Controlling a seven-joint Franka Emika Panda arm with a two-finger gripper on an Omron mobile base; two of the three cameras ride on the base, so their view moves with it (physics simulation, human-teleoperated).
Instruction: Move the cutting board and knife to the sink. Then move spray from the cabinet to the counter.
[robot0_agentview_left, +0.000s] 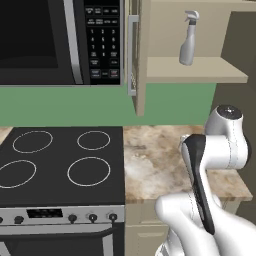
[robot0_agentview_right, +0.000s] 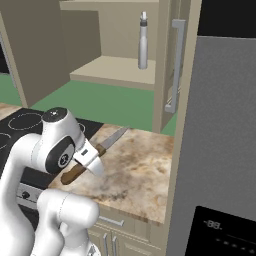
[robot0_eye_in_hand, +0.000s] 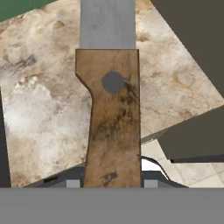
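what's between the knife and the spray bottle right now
Nothing solid: past the knife come bare counter and green wall, then the cabinet shelf under the spray. Right base view.

We note the knife (robot0_eye_in_hand: 111, 118): worn, matt brown wooden handle with a grey metal rivet, smooth matt silver blade. The counter (robot0_eye_in_hand: 39, 100) is mottled beige-brown stone. The stovetop (robot0_agentview_left: 60, 160) is smooth black glass. The spray (robot0_agentview_left: 188, 45) looks pale plastic.

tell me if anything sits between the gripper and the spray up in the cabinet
The cabinet door is already swung open and the spray stands alone on the bare shelf, so nothing blocks that path. But the gripper is shut on the knife, so it is not free to take the bottle.
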